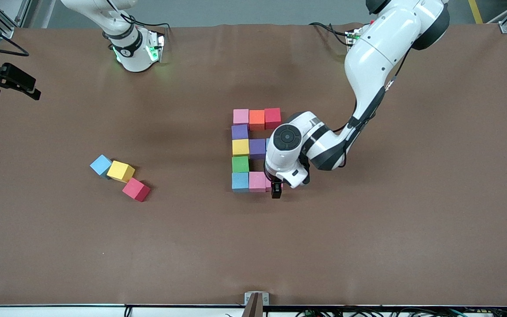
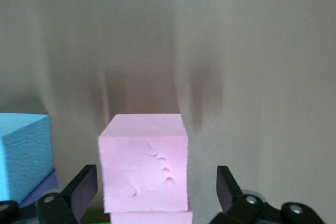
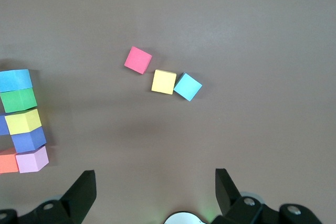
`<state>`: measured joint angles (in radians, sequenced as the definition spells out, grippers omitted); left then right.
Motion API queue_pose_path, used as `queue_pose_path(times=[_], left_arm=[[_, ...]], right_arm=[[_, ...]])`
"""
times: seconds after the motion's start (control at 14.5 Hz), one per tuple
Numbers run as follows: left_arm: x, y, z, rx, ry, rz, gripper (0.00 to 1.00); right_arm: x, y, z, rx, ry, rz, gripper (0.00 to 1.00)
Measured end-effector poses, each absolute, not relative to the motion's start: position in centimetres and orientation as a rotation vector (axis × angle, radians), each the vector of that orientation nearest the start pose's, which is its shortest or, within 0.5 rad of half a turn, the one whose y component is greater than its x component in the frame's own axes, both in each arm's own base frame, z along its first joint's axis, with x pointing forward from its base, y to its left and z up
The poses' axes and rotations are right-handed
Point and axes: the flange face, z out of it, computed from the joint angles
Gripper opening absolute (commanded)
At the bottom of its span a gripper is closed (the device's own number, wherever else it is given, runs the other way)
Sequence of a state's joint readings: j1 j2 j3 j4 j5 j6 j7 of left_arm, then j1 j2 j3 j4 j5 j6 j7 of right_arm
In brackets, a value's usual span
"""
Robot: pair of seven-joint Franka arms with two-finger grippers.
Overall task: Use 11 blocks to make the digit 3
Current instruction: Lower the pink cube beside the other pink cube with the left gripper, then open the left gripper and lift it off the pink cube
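Note:
The digit 3 (image 1: 253, 149) lies mid-table as touching blocks. Its bar farthest from the front camera is pink (image 1: 240, 116), orange (image 1: 257, 119) and red (image 1: 273, 117). The column runs purple (image 1: 240, 131), yellow (image 1: 240, 147), green (image 1: 240, 164), light blue (image 1: 240, 181). A purple block (image 1: 258, 148) sits in the middle bar. My left gripper (image 1: 275, 191) is low over the end of the nearest bar and hides part of the figure. It is open, and its fingers (image 2: 84, 184) stand clear on both sides of a pink block (image 2: 143, 163). My right gripper (image 3: 155, 187) is open with nothing between its fingers.
Three loose blocks lie toward the right arm's end: light blue (image 1: 101, 165), yellow (image 1: 120, 171) and red (image 1: 136, 189). The right arm (image 1: 132, 44) waits by its base. My black right gripper (image 1: 11, 79) juts over the table edge there.

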<state>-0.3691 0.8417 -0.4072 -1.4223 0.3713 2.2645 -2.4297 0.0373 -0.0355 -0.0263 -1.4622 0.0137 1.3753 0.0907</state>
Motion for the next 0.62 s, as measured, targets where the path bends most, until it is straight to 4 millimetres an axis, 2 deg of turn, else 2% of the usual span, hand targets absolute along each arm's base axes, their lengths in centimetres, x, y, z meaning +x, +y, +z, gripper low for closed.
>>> queue_pose_path(times=[0.34,0.48,0.62], left_arm=[[56.4,-46.6,26.6,-2.339,-2.185,-0.021,1.0],[56.9,-45.8,28.8,-2.367,-2.159,-0.052,1.0],[58.1,-44.2,31.3,-2.408,-2.119,-0.088,1.0]], right_arm=[[52.2,0.7,67.7,-3.126,0.121,0.079,1.0],[52.2,0.7,67.8,-3.126,0.12,0.074,1.0],[52.2,0.7,67.8,-3.126,0.12,0.073,1.0]])
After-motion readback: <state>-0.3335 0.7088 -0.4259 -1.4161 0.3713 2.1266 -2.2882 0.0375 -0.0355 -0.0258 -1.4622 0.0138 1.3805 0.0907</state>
